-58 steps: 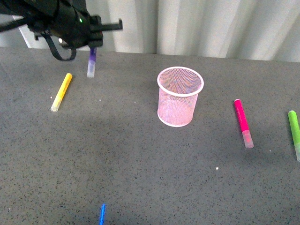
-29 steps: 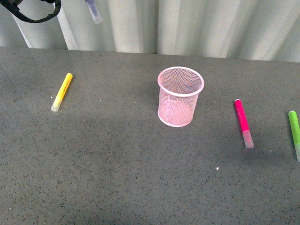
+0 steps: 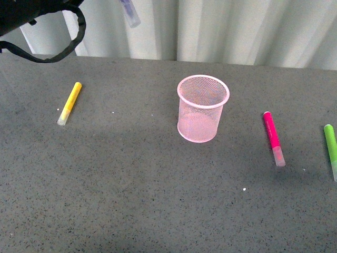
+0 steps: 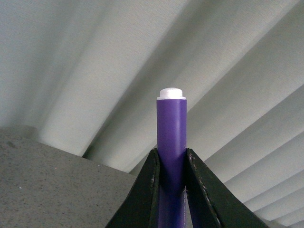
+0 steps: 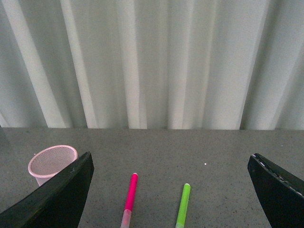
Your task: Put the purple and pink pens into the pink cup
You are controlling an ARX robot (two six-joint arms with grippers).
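The pink cup (image 3: 202, 108) stands upright and empty at the table's middle; it also shows in the right wrist view (image 5: 51, 161). My left gripper (image 4: 171, 164) is shut on the purple pen (image 4: 171, 137). In the front view only the pen's frosted cap end (image 3: 130, 15) shows, high at the top, left of the cup. The pink pen (image 3: 273, 137) lies on the table right of the cup, also in the right wrist view (image 5: 129, 197). My right gripper (image 5: 171, 190) is open and empty, short of the pink pen and the green marker.
A yellow marker (image 3: 69, 103) lies at the left of the table. A green marker (image 3: 331, 149) lies at the right edge, right of the pink pen, also in the right wrist view (image 5: 182, 204). A white pleated curtain (image 3: 226, 29) hangs behind the table.
My left arm has lifted the purple pen from just above the table to the top of the front view and carried it right, toward the cup. A blue pen has also gone from the bottom edge of the front view.
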